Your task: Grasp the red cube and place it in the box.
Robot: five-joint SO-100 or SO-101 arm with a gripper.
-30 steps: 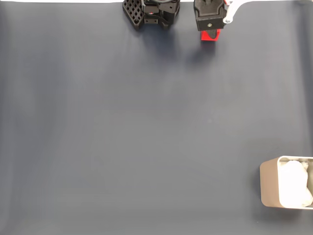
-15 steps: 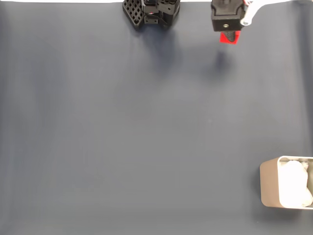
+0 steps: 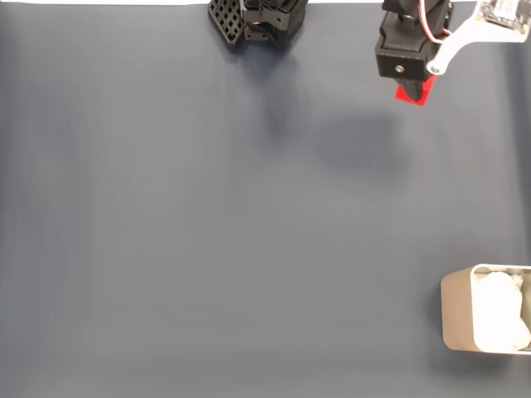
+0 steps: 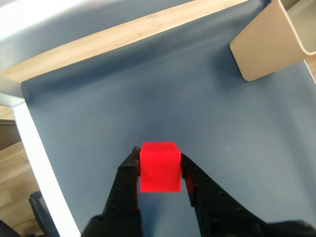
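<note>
Red cube (image 4: 159,166) pinched in raised hand (image 4: 159,170), above mat.

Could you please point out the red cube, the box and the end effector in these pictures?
red cube (image 4: 159,168), wrist view, its front face.
box (image 3: 457,313), fixed view, its left outer wall.
end effector (image 4: 159,170), wrist view, midway between the fingertips clamping the cube.

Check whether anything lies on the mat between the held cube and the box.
Nothing visible does. The pincer grips the cube at the mat's far edge; only bare mat stretches to the box.
</note>
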